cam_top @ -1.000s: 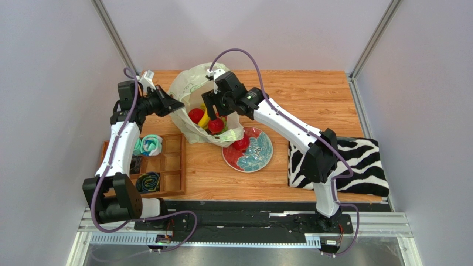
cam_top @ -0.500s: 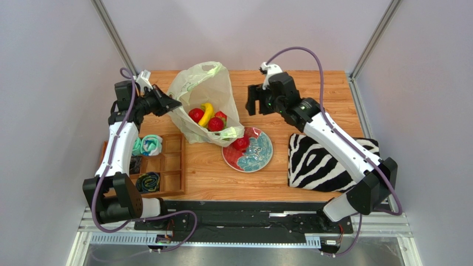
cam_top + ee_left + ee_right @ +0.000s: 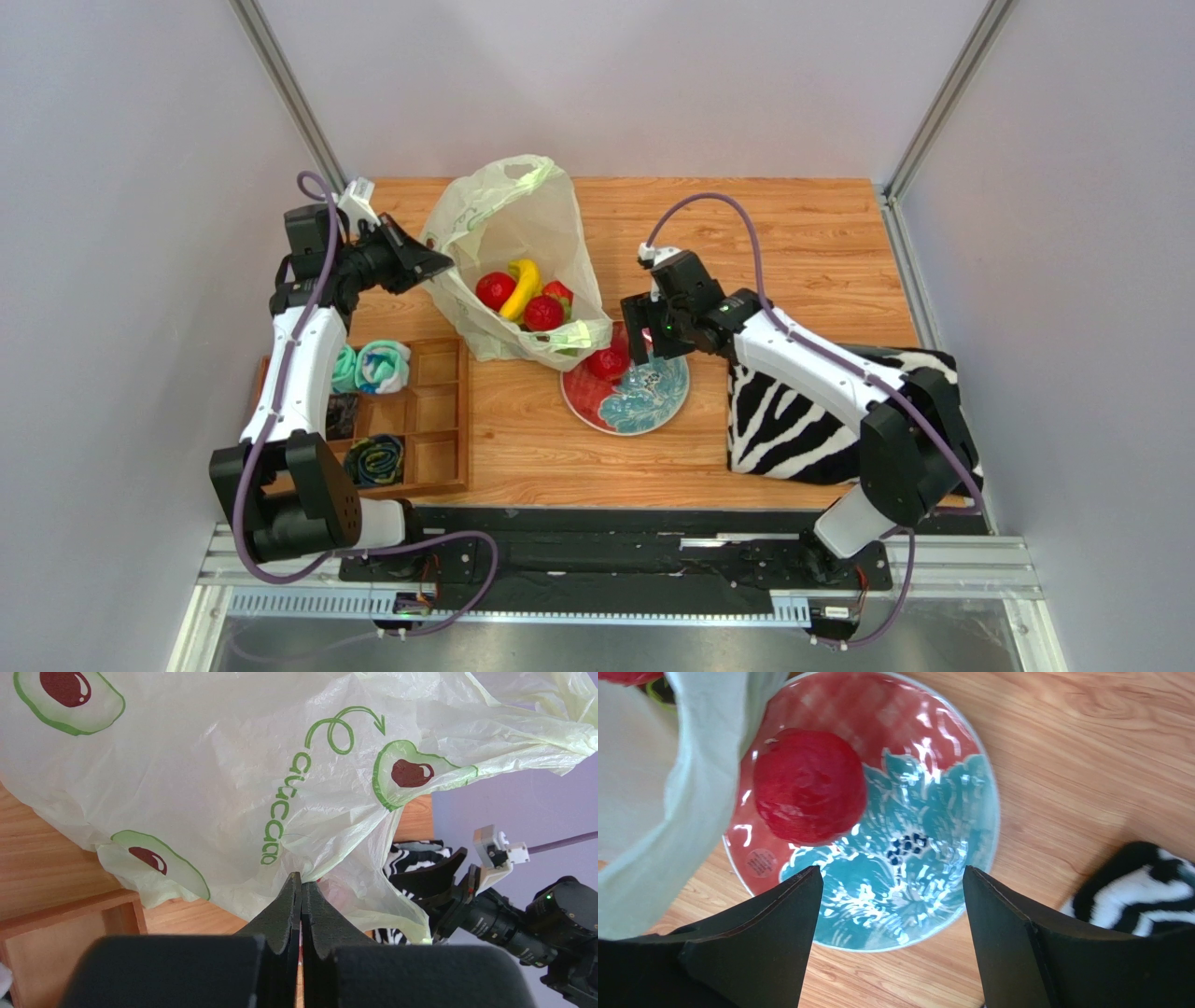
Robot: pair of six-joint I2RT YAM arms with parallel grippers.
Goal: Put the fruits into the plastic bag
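While hovering over red-and-teal patterned plate [image 3: 948,798], right gripper [image 3: 891,875]: jaws apart
Left gripper [image 3: 300,882]: clamped on translucent pale yellow-green plastic bag [image 3: 210,777]
Round red fruit [image 3: 808,787]: on plate

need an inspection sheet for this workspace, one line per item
surface: wooden table
job's things: plastic bag held open, banana and red fruits inside; one red fruit on the plate, outside the bag
clutter: wooden tray with cloth bundles; zebra cloth
grippers: left claw shut on the bag's edge; right claw open above the plate
cables: purple cable on each arm, no snag seen
surroundings: grey walls, metal frame posts
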